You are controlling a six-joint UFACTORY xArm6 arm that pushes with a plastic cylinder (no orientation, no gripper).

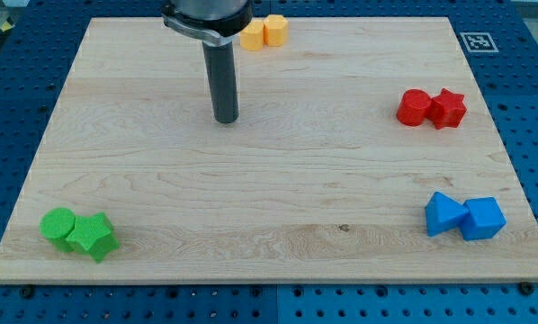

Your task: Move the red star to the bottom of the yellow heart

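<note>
Red star (448, 108) sits at the far right of the board (278, 243), touching a red cylinder (415, 107) on its left. Our tip (226, 119) rests bare on the wood, pushing nothing, well to the star's left. What seems the yellow heart (252, 37) lies just beyond us, beside a yellow block (275, 30).

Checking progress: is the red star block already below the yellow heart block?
No. The red star block sits at the view's right beside a red cylinder, far from the yellow heart block at top.
</note>
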